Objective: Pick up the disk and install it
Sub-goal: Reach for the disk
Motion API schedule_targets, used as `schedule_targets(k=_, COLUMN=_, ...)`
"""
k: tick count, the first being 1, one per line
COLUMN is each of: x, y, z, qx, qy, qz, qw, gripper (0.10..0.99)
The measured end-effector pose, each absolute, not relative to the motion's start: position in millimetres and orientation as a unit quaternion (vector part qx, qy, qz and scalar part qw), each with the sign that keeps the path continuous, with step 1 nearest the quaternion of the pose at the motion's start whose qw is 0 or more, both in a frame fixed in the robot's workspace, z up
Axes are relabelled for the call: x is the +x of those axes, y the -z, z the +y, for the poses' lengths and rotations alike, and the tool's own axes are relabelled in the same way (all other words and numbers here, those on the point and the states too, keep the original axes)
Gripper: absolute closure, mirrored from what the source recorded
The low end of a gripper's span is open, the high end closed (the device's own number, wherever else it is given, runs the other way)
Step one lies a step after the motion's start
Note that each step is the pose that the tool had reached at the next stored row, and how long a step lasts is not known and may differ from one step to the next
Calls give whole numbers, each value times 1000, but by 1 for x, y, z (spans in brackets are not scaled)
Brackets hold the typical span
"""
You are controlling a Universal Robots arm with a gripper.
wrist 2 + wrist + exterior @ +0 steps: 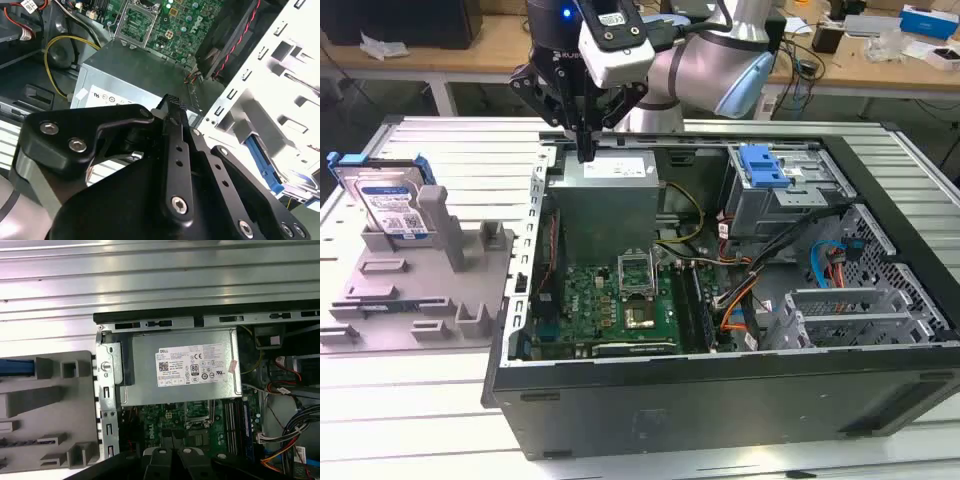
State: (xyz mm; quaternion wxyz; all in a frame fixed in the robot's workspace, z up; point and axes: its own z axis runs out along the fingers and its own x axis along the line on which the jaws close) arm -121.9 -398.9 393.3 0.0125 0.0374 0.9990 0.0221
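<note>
the black two-fingered gripper (585, 150) is hanging over the grey metal power-supply box (610, 190), which is sitting against the far edge inside the open black computer case (720, 400). in the exterior view its fingertips are pinching together to a narrow point and are carrying nothing. in the second wrist view the gripper (175, 102) is looking down past the box's labelled top toward the green circuit board. the disk (388, 205), a flat silver hard drive with a white-and-blue label in a bright blue plastic bracket, is standing on edge in a slot at the far corner of the grey moulded holder plate (420, 300). that plate is lying on the ribbed metal table (450, 150) beside the case, on the exterior view's left, well apart from the gripper. the pick-up is judged not yet begun. taking the disk would call for the arm crossing the case's edge to the plate, the fingers spreading wide enough to span the bracket, and a grip clear of the slot's walls. the metal drive bay with its small bare blue latch (765, 165) is lying near the case's far right corner.
</note>
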Motion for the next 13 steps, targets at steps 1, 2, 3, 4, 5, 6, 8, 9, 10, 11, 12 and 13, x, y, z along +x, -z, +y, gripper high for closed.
schedule_targets(k=1, x=-122, y=-393, z=-399, qx=37, qy=-22, qz=999, qw=13, gripper=980)
schedule_targets(k=2, x=-122, y=-393, z=-399, qx=37, qy=-22, qz=999, qw=12, gripper=980)
schedule_targets(k=3, x=-122, y=-393, z=-399, qx=37, qy=-22, qz=999, qw=12, gripper=980)
schedule_targets(k=4, x=-122, y=-393, z=-399, qx=37, qy=-22, qz=999, qw=12, gripper=980)
schedule_targets(k=5, x=-122, y=-393, z=-399, qx=37, qy=-22, qz=999, qw=12, gripper=980)
schedule_targets(k=6, x=-124, y=-393, z=-398, qx=38, qy=-22, qz=999, qw=13, gripper=980)
schedule_targets(k=8, x=-136, y=-393, z=-392, qx=38, qy=-22, qz=999, qw=12, gripper=980)
schedule_targets(k=9, x=-144, y=-392, z=-388, qx=38, qy=-22, qz=999, qw=12, gripper=980)
schedule_targets(k=10, x=-150, y=-392, z=-385, qx=38, qy=-22, qz=999, qw=13, gripper=980)
schedule_targets(k=11, x=-162, y=-391, z=-380, qx=38, qy=-21, qz=999, qw=13, gripper=980)
schedule_targets(k=12, x=-173, y=-390, z=-377, qx=38, qy=-20, qz=999, qw=13, gripper=980)
schedule_targets(k=13, x=-181, y=-389, z=-374, qx=38, qy=-19, qz=999, qw=13, gripper=980)
